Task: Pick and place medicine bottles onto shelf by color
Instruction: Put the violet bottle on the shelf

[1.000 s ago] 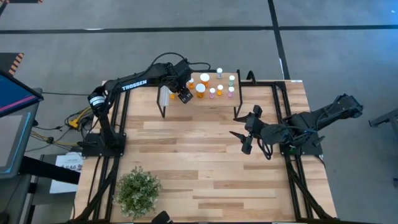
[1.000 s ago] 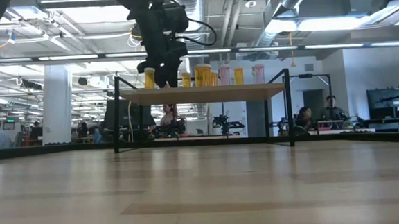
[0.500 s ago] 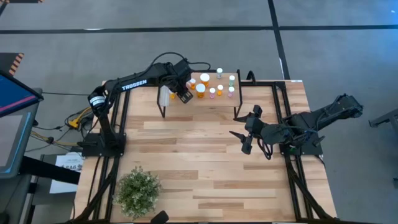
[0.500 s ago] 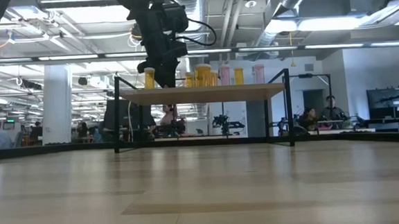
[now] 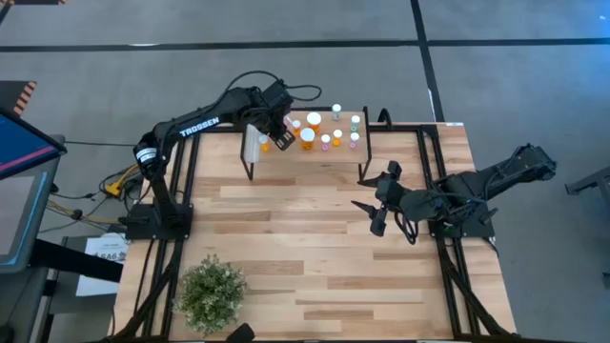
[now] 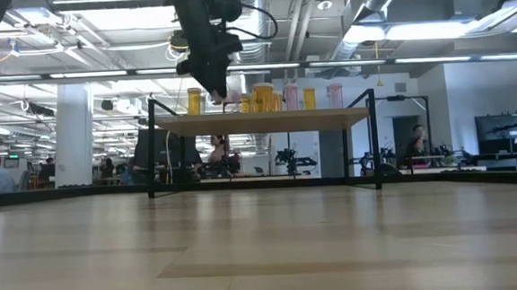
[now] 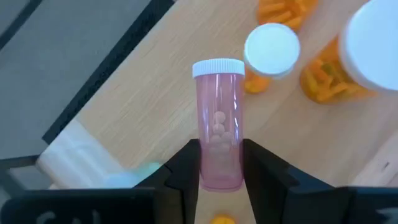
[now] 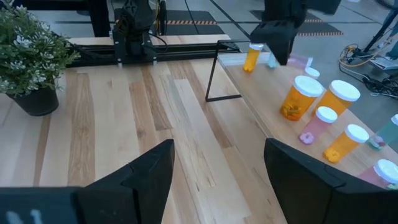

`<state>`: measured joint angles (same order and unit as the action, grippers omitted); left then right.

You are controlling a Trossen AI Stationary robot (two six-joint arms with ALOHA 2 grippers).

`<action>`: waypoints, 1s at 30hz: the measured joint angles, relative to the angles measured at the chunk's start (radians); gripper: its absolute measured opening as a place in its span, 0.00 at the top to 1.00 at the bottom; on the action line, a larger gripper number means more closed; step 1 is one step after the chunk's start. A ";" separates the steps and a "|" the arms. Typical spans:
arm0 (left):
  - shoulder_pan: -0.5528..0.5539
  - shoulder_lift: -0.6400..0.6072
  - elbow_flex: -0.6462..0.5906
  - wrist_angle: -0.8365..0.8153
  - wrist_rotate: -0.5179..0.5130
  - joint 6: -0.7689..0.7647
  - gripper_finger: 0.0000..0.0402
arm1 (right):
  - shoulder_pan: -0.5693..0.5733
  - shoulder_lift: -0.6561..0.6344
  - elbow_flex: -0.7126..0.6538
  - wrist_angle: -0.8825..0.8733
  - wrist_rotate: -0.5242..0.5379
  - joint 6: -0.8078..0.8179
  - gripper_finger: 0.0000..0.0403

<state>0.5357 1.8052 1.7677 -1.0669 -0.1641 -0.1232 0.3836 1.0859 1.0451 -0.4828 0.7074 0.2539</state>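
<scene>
The shelf [image 5: 305,157] stands at the table's far edge, with several orange, pink and teal white-capped bottles standing on it, such as a large orange one [image 5: 308,137]. My left gripper [image 5: 271,136] is over the shelf's left part, shut on a pink bottle [image 7: 219,124]. That bottle also shows in the low view [image 6: 235,97]. An orange bottle [image 6: 194,101] stands at the shelf's left end. My right gripper [image 5: 374,215] is open and empty over the table's right middle, and it shows open in its wrist view [image 8: 217,186]. My left gripper pinches the pink bottle's body near its base end [image 7: 219,177] between its two fingers [image 7: 186,171]. The bottle lies along the fingers, its white cap [image 7: 217,66] pointing away from them. The fingers slant down from above. In the low view the bottle seems clear of the shelf.
A potted green plant [image 5: 212,293] stands at the table's near left. The shelf's black legs [image 6: 373,142] reach down to the table. A white strip [image 7: 81,149] lies at the shelf's left end. People and equipment show in the room behind.
My left gripper has gone up above the shelf, carrying the pink bottle with it. My right arm has kept still.
</scene>
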 joint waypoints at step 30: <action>-0.228 -0.665 -0.523 0.669 0.242 0.102 0.77 | -0.112 0.016 -0.070 0.625 -0.279 -0.341 0.33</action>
<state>0.3076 1.1405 1.2450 -0.3980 0.0776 -0.0215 0.2717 1.1021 0.9746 0.1427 0.4283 -0.0868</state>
